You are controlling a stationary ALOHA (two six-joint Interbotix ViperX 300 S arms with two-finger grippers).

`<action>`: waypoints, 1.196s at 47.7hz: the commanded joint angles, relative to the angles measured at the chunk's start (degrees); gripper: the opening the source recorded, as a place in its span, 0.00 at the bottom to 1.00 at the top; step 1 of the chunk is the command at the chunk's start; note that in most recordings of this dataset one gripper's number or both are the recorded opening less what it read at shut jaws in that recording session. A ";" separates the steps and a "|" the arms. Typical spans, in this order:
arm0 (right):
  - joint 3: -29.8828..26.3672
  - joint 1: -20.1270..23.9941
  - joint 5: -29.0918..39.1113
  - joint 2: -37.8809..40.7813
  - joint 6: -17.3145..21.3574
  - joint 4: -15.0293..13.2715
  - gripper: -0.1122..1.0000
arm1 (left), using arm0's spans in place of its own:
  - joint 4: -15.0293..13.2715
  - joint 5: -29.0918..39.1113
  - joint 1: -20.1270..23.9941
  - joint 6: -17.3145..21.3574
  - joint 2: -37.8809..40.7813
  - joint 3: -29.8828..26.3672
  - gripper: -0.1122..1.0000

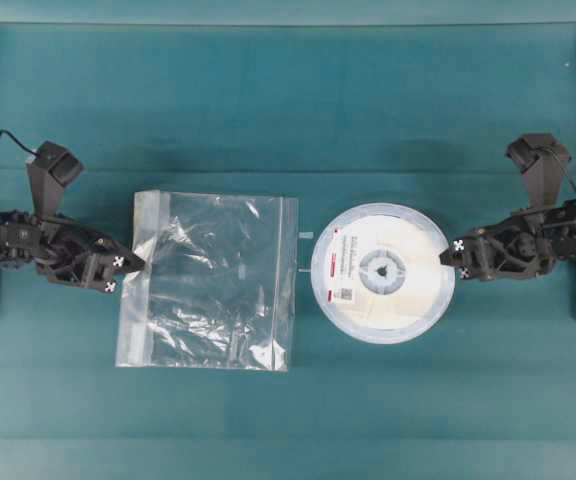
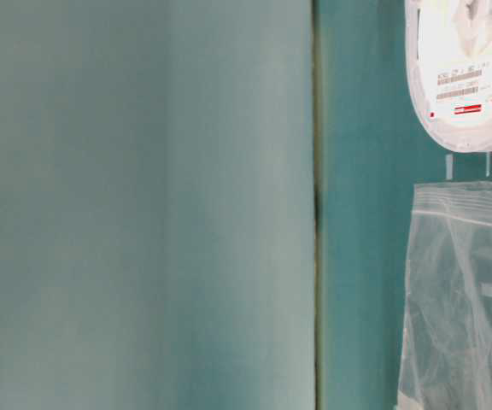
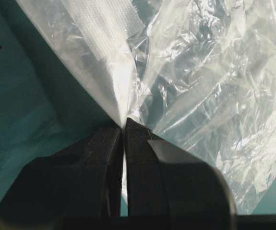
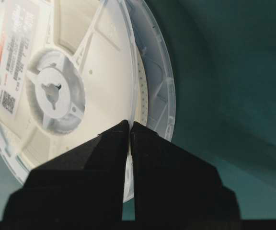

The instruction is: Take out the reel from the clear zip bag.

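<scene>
1. A teal table [image 1: 288, 100] is seen from overhead, with the two task items lying side by side on it and well clear of its edges.
2. The clear zip bag [image 1: 208, 280] is spread flat left of centre, crinkled and apparently empty, with its zip strip along the right edge, facing the reel.
3. The reel [image 1: 383, 272] is found just right of the bag, fully outside it and not touching it; its red-striped label faces up.
4. The left gripper [image 1: 128, 268] is closed on the bag's left edge; in the left wrist view the jaws are seen pinched together on a fold of plastic.
5. The right gripper [image 1: 452, 256] is clamped on the reel's right rim; in the right wrist view the jaws are pressed narrow on one thin flange.
6. The removal is judged to be essentially done, so what remains is a clean finish.
7. The reel is best set down flat before the right jaws are opened, so that the thin flange is not bent or flicked.
8. The bag should be kept pinned until the reel is settled, to stop it sliding back toward the reel.
</scene>
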 commanded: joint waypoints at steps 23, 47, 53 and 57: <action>-0.26 0.00 -0.09 -0.35 0.18 0.00 0.13 | -0.09 -0.26 0.44 0.00 0.00 -0.88 0.10; -0.62 -0.26 -0.18 -0.44 0.18 0.00 0.13 | -0.09 -0.18 0.44 0.00 -0.09 -0.97 0.10; -0.62 -0.26 -0.09 -0.35 0.18 0.00 0.16 | -0.09 -0.18 0.44 0.00 -0.09 -0.88 0.10; -0.70 -0.26 0.00 -0.35 0.18 0.00 0.28 | -0.09 -0.18 0.44 0.00 -0.18 -0.88 0.10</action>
